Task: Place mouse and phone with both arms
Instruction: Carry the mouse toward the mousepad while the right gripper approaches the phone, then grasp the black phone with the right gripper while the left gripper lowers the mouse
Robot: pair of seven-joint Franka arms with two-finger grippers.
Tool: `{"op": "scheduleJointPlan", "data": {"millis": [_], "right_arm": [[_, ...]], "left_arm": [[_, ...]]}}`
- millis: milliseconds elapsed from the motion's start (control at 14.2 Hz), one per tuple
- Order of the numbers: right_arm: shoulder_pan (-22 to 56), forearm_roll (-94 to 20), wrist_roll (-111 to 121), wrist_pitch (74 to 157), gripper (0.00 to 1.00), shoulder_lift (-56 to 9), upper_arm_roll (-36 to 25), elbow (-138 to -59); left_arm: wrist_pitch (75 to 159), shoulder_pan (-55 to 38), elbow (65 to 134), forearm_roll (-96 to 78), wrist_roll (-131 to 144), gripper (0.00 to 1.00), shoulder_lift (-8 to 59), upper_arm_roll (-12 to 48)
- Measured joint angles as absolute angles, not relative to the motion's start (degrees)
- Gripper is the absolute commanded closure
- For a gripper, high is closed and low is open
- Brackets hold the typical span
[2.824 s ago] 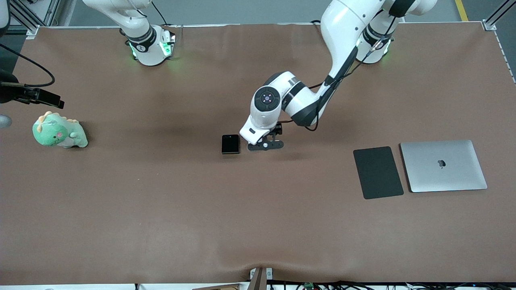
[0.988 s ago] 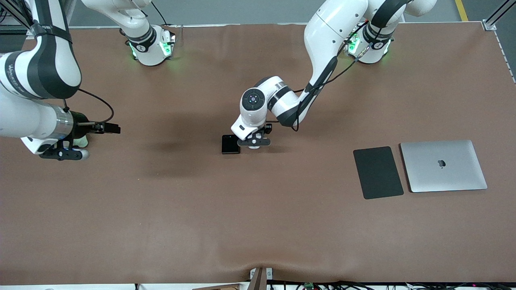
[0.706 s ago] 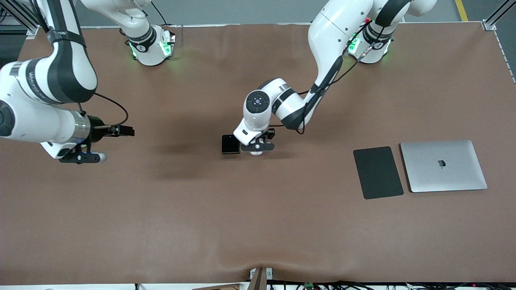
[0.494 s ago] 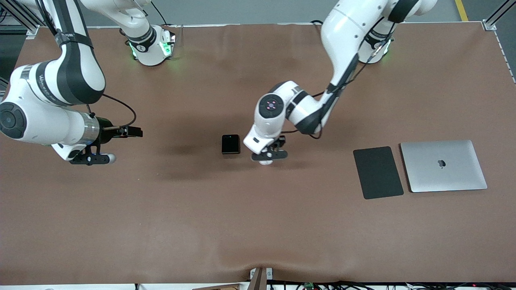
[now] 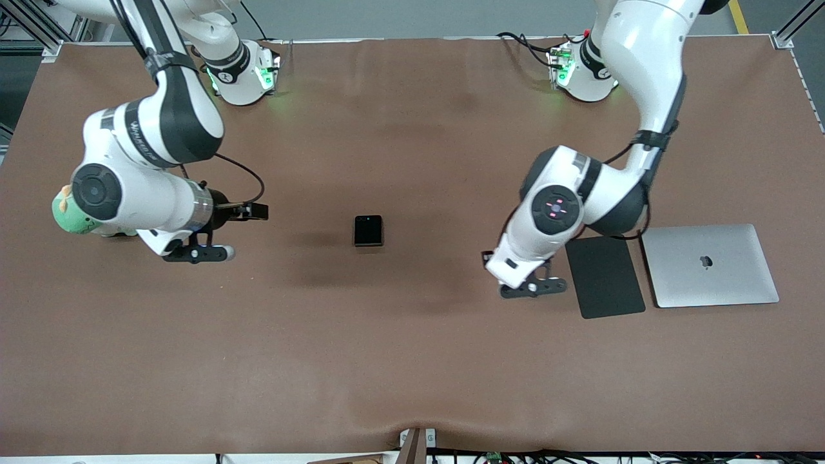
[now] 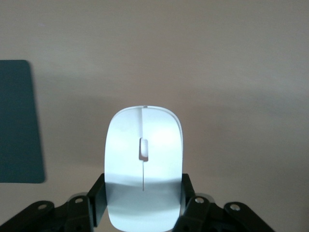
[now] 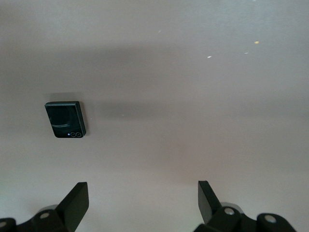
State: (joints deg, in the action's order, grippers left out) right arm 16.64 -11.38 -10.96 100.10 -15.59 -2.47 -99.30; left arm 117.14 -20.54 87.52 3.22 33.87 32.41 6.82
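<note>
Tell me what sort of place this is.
Probably a robotics lab bench: two robot arms stand bolted at the edge of a brown-covered table, with a laptop, a phone and a plush toy laid out as props.

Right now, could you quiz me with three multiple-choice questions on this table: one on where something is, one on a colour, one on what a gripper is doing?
1. Where is the phone?
A. On the laptop
B. Flat on the table mat, between the two grippers
C. In the right gripper

2. What colour is the mouse?
A. White
B. Red
C. Black

3. What is the left gripper doing?
A. Hanging open with nothing in it
B. Pressing on the laptop
C. Holding the mouse in shut jaws, beside the dark pad

Answers:
1 B: the front view shows it lying alone on the brown mat.
2 A: the left wrist view shows a glossy white shell.
3 C: that view shows the jaws clamped on the mouse's sides; the right gripper is open.
</note>
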Motion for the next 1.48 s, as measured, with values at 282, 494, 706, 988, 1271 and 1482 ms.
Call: {"op": "scheduleJointPlan", "data": {"millis": [282, 494, 706, 988, 1271, 1482], "right_arm": [[20.9, -11.5, -16.6, 107.7, 0.0, -16.8, -2.4, -102.3], [25.7, -11.5, -21.6, 113.0, 0.0, -18.9, -2.4, -103.5], [28.9, -11.5, -24.1, 117.4, 0.0, -21.8, -2.4, -103.7], [31.1, -11.5, -24.4, 122.6, 0.0, -25.7, -2.4, -103.8], [33.0, -11.6, -24.6, 127.2, 0.0, -28.8, -2.4, -103.8], [34.7, -11.7, -26.2, 130.9, 0.0, -31.2, -2.4, -103.9]], "left_arm": [[117.1, -14.0, 92.5, 7.3, 29.7, 0.52, 30.6, 6.9], [118.8, -9.9, 95.9, 7.8, 26.0, 0.52, 30.0, 7.0], [124.6, -5.5, 100.0, 7.9, 20.9, 0.51, 30.0, 7.1], [132.8, -0.8, 105.7, 7.9, 15.1, 0.51, 29.9, 7.2], [138.5, 0.9, 110.0, 7.9, 13.0, 0.51, 29.9, 7.3], [140.7, 1.4, 111.7, 7.9, 12.1, 0.51, 30.1, 7.3]]}}
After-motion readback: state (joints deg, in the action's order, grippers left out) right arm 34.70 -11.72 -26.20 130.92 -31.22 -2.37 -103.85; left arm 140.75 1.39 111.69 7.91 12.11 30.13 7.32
